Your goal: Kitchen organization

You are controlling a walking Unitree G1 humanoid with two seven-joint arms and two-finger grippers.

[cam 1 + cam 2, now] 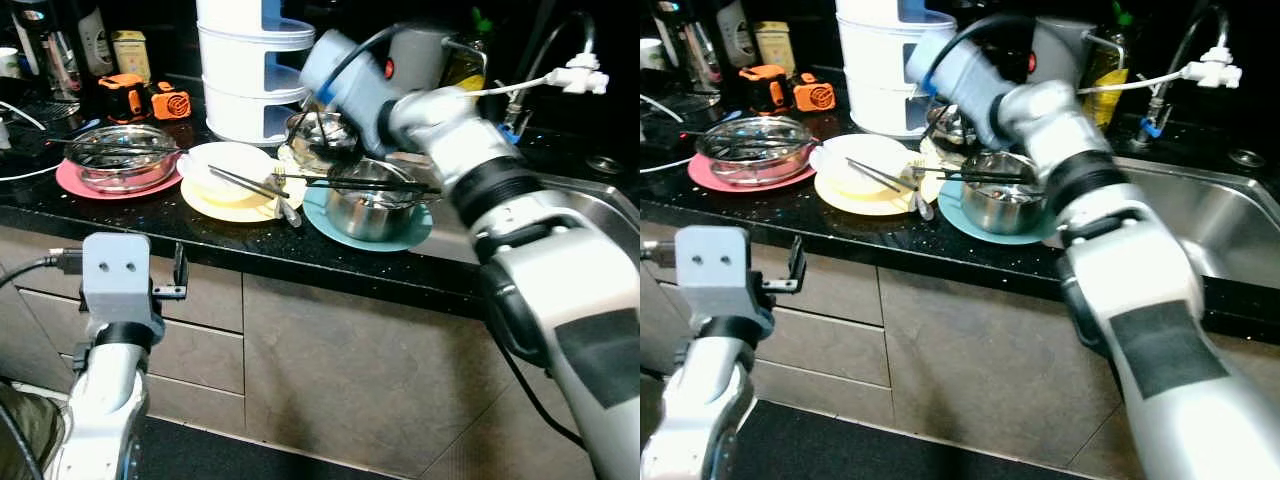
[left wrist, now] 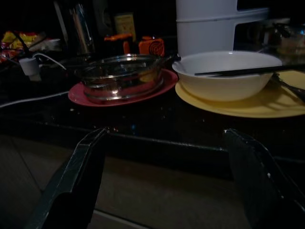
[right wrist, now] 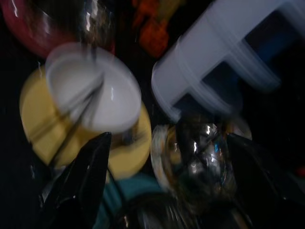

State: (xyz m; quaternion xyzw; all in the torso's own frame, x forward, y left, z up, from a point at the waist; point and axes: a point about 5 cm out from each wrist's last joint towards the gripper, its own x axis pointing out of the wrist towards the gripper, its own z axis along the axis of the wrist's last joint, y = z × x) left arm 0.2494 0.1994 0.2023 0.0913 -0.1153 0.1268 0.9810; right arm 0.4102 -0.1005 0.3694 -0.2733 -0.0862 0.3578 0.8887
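Note:
On the black counter (image 1: 30, 205) stand a pink plate (image 1: 70, 180) with a glass bowl (image 1: 122, 155), a yellow plate (image 1: 235, 208) with a white bowl (image 1: 228, 165) and chopsticks (image 1: 245, 182), and a teal plate (image 1: 330, 225) with a steel bowl (image 1: 372, 205) crossed by chopsticks (image 1: 375, 183). Behind these sits a smaller shiny bowl (image 1: 320, 135). My right gripper (image 1: 325, 125) hovers open over that shiny bowl (image 3: 200, 157), one finger on either side. My left gripper (image 2: 166, 132) is open in front of the counter's front edge, facing the pink and yellow plates.
A white stacked container (image 1: 255, 70) stands right behind the shiny bowl. Orange tools (image 1: 145, 97), bottles and a cable lie at the back left. A steel sink (image 1: 1200, 215) with a tap (image 1: 1200, 40) is to the right. Cabinet fronts (image 1: 330, 370) run below the counter.

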